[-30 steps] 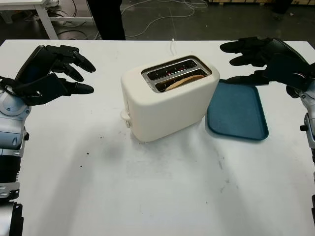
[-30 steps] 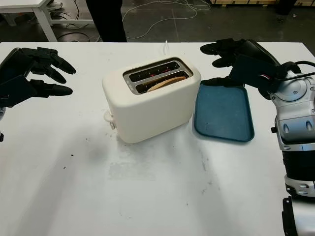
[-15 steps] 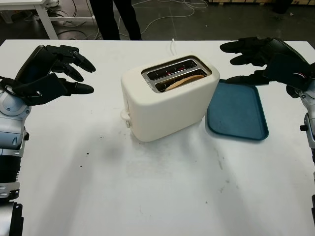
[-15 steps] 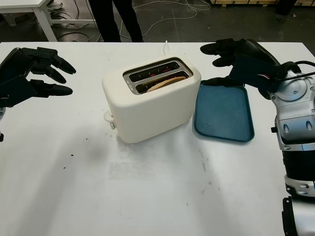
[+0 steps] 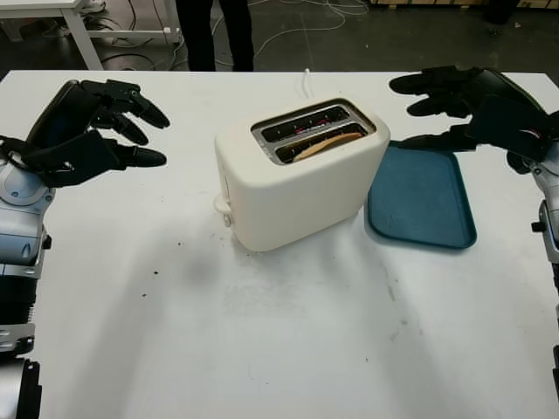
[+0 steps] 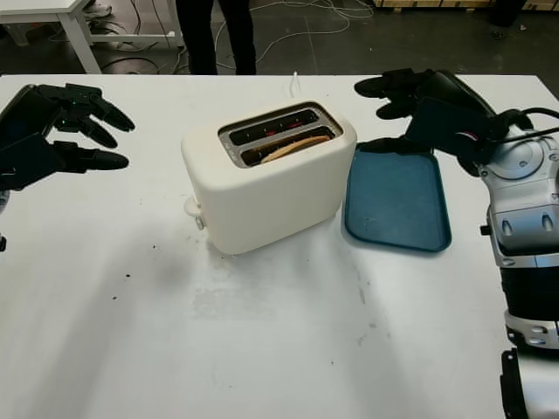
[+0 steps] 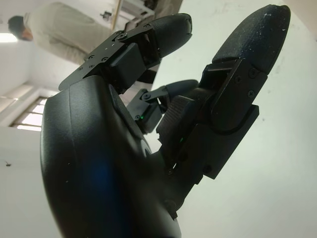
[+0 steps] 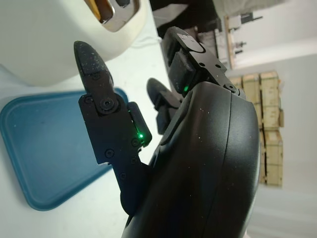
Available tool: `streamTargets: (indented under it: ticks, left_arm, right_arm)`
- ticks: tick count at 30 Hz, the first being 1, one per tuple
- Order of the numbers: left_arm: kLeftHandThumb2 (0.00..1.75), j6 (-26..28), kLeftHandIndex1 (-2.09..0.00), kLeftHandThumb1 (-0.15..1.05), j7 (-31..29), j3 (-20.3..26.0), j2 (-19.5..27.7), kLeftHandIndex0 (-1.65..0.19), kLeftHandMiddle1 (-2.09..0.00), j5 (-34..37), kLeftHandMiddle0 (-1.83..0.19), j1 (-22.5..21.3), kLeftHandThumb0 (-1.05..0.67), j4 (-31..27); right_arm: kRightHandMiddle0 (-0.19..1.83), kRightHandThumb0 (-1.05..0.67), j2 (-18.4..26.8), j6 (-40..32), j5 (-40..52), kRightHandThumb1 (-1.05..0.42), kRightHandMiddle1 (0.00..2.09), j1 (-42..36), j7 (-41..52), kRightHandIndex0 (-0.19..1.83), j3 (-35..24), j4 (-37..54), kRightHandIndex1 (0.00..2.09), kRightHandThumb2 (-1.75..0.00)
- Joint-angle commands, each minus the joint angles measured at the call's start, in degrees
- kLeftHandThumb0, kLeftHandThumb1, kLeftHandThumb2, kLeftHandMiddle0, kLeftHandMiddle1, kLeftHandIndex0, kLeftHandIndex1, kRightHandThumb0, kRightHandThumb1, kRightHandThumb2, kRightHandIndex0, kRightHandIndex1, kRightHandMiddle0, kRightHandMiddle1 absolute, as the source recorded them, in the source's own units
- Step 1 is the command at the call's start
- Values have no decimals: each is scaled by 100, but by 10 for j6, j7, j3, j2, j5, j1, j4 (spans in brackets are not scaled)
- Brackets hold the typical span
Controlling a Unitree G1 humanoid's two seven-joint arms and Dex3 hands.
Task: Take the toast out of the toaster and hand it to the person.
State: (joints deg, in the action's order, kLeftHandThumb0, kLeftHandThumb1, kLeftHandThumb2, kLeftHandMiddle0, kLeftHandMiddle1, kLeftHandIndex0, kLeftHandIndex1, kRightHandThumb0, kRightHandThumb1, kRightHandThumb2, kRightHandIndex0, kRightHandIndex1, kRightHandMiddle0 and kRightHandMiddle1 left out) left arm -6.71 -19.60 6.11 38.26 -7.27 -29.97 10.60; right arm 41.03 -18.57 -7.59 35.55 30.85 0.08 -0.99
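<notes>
A cream two-slot toaster (image 5: 297,188) stands at the middle of the white table (image 5: 279,349). A brown slice of toast (image 5: 325,143) sits low in its nearer slot; the farther slot glows red inside. My left hand (image 5: 131,122) hovers open above the table, well to the left of the toaster. My right hand (image 5: 432,109) hovers open to the right of the toaster, over the far edge of a blue tray (image 5: 424,196). A person's dark-trousered legs (image 5: 214,35) stand behind the table's far edge.
The blue tray lies flat just right of the toaster. The toaster's white cord (image 5: 307,80) runs to the far edge. A white desk leg (image 5: 79,35) and cables on the dark floor lie beyond. Small dark crumbs (image 5: 166,257) dot the table.
The person's legs behind the table have shifted to the right. Both hands and the toaster stay where they were.
</notes>
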Motion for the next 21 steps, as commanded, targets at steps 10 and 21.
streamTargets:
  ticks: [10,21]
  left_arm:
    - [0,-1,-74,64,0,2,2,-83,-86,-1,-85,0,-105,-3]
    - [0,-6,-73,65,2,1,2,-84,-86,-2,-86,-1,-105,-1]
  right_arm:
    - [54,-46,-3,8,-4,-74,0,5,-4,31,1,-4,59,0]
    - [54,-44,-4,2,-4,-74,0,5,-4,30,2,0,60,0]
